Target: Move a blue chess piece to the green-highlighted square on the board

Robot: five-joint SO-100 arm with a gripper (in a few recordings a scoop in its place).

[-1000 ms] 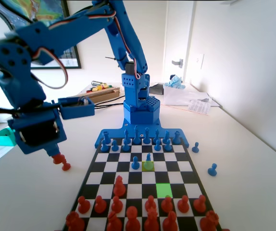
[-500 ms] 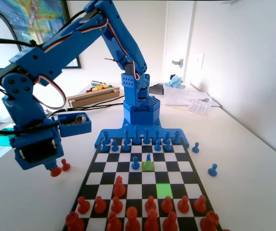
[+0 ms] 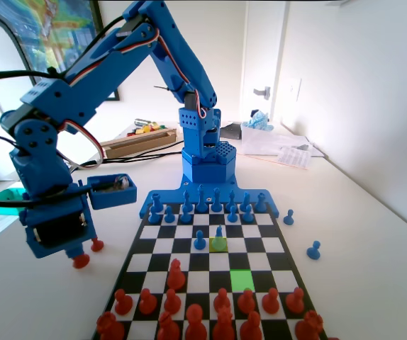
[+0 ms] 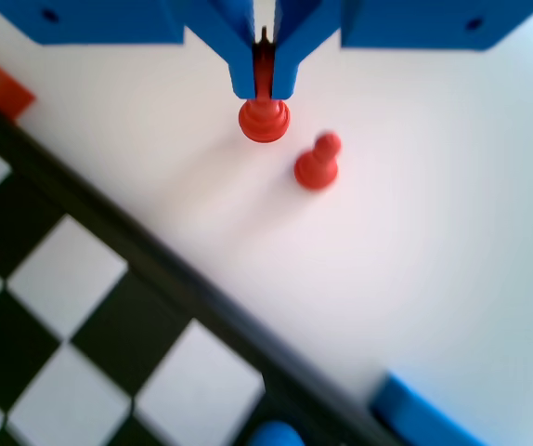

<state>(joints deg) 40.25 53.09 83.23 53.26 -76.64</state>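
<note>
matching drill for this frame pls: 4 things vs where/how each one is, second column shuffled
Things:
1. end effector
2. blue chess piece
3. green-highlighted square
4. loose red pawn

States:
A. bare, just ahead of the front red pieces
B. shut on a red piece, off the board, at the left in the fixed view
C. standing on the pale yellow-green square
D. upright on the table, beside the held piece, apart from it

Pairs: 1-B, 2-C, 3-A, 4-D
</note>
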